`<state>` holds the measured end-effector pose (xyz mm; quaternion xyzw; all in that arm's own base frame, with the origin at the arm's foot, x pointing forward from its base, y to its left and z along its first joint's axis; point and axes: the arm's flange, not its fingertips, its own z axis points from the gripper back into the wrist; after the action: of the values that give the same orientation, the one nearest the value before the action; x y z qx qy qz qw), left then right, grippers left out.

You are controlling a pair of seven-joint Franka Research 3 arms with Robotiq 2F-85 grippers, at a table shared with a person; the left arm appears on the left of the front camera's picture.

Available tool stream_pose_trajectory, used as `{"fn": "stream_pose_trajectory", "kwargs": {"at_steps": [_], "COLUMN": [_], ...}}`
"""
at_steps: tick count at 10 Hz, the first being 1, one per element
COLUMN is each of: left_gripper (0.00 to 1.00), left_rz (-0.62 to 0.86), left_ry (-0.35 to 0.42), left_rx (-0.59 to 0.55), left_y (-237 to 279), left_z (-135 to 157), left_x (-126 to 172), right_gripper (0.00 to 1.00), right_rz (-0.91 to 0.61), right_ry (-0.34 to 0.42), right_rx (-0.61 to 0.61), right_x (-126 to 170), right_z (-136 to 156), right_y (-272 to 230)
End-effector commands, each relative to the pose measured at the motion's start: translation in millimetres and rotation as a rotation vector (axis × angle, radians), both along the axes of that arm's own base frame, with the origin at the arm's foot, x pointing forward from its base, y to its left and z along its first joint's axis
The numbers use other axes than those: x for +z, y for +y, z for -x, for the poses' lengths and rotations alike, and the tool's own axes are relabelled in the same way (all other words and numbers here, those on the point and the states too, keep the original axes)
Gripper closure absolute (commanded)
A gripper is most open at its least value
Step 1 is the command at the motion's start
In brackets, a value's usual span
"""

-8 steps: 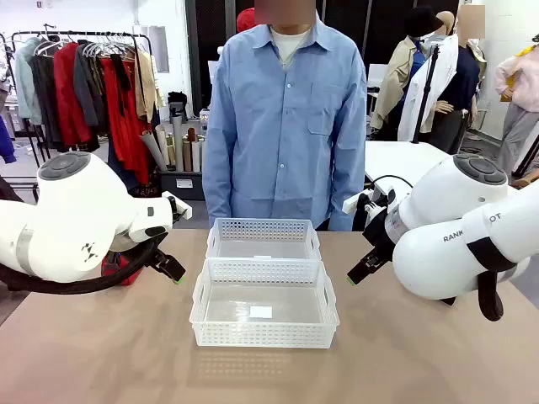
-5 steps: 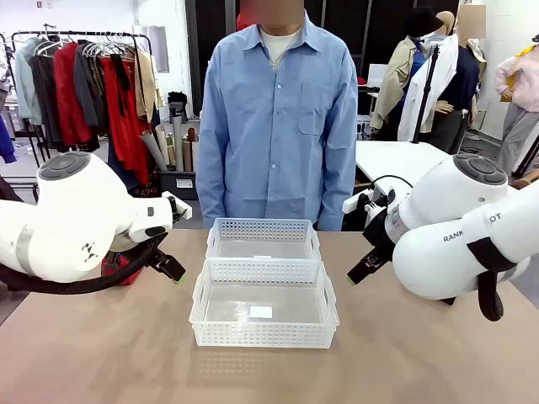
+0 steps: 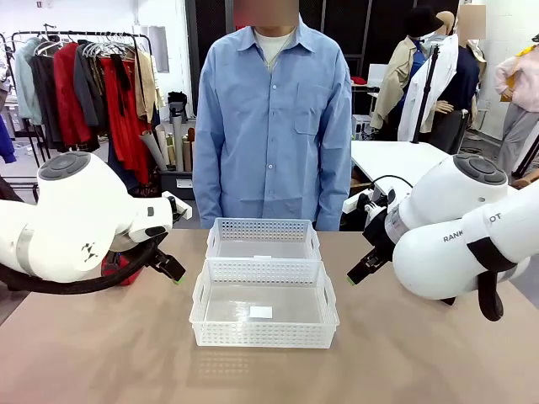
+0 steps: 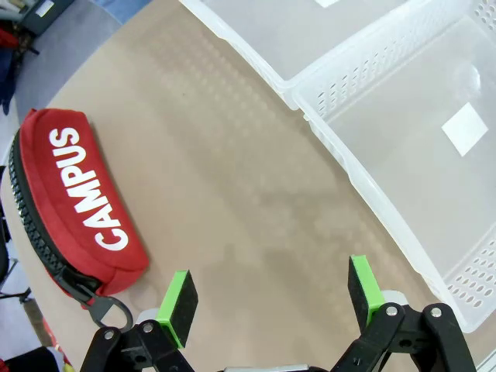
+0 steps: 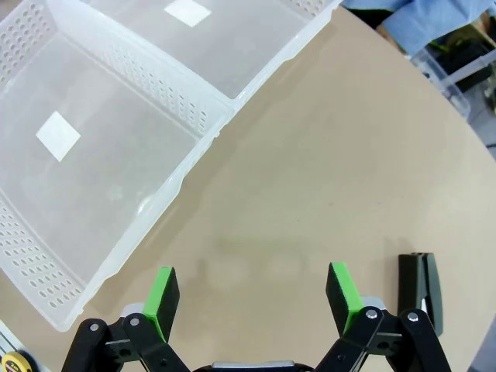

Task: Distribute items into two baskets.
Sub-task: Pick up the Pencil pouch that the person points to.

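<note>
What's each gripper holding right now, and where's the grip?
Nothing held. Left gripper open over bare table beside the red pouch; right gripper open, black stapler lying untouched beside it.

Red pouch (image 3: 112, 268) mostly behind the left arm (image 3: 67, 220)

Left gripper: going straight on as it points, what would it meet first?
The left gripper would likely hit bare table first, between pouch and basket; depth unclear.

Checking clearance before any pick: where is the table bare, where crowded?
Bare tabletop lies between the pouch and the near basket, between the stapler and that basket, and just in front of the near basket. Both baskets are empty inside. Crowded only mid-table, where the far basket abuts the near one.
</note>
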<state>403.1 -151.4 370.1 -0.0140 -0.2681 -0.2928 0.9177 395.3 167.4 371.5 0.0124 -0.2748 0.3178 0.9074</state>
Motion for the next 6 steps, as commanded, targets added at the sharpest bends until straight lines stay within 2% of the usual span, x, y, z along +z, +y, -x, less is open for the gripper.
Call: {"fn": "stream_pose_trajectory", "kwargs": {"at_steps": [1, 6], "left_gripper": [0.0, 0.0], "left_rz": [0.0, 0.011], "left_ry": [0.0, -0.01], "left_rx": [0.0, 0.008], "left_y": [0.0, 2.3], "left_z": [0.0, -1.3], "left_x": [0.1, 7.3], "right_gripper": [0.0, 0.0], "right_rz": [0.0, 0.0], "right_ry": [0.0, 0.0], "right_rx": [0.0, 0.0], "right_x": [0.0, 0.0], "right_z": [0.0, 0.0], "right_y": [0.0, 0.0]}}
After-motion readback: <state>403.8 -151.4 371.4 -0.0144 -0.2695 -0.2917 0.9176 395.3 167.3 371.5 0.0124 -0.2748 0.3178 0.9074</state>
